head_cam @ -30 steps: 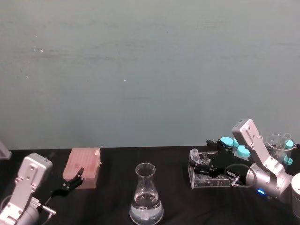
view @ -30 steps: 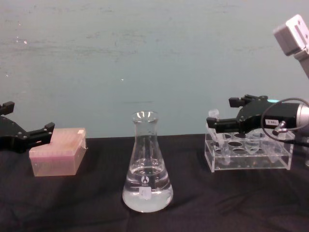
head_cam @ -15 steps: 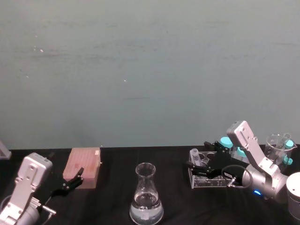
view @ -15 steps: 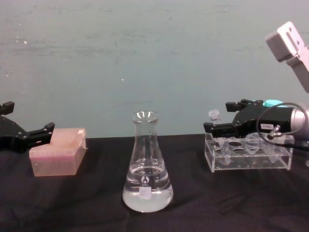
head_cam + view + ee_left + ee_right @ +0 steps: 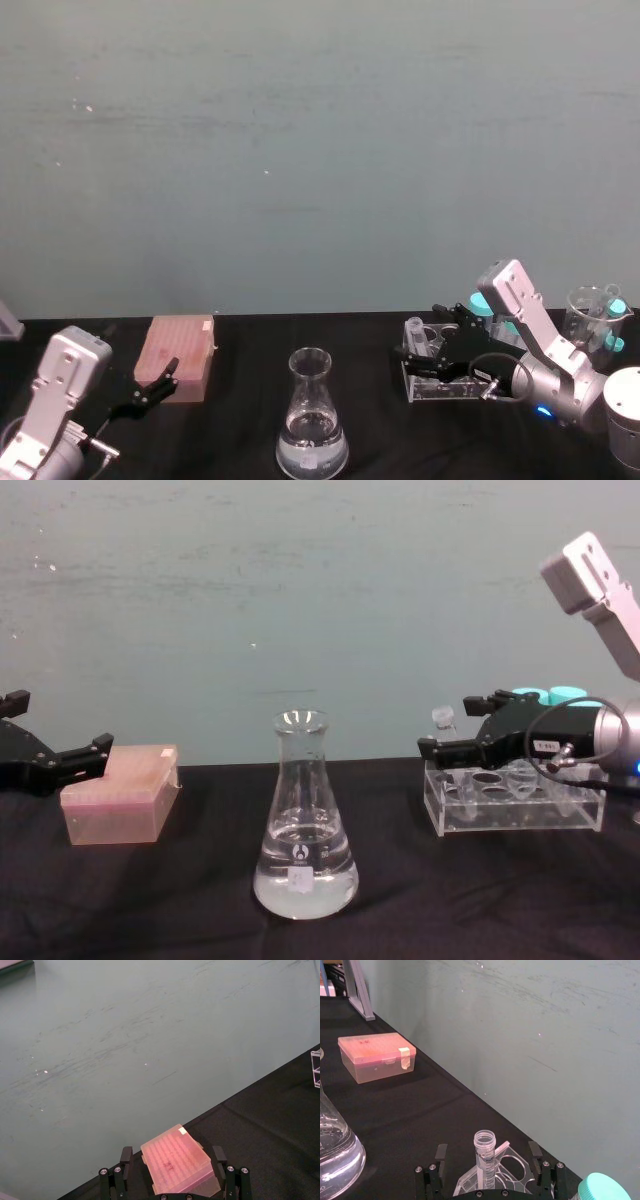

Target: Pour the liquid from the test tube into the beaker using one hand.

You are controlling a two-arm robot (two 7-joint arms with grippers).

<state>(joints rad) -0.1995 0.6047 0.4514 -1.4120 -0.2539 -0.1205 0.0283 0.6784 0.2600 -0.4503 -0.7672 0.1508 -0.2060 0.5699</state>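
Teal wall (image 5: 300,150) backs the black tabletop (image 5: 480,900). Toward its front middle stands the beaker (image 5: 303,830), upright. Near the right edge sits a clear rack (image 5: 515,800), and a pink box (image 5: 120,795) lies toward the left edge. At the rack's left end the test tube (image 5: 485,1157) stands upright. The right end effector (image 5: 432,747) hovers there, fingers spread wide on either side of the tube, gripping nothing. The left end effector (image 5: 90,750) hangs agape just beside the pink box, empty.
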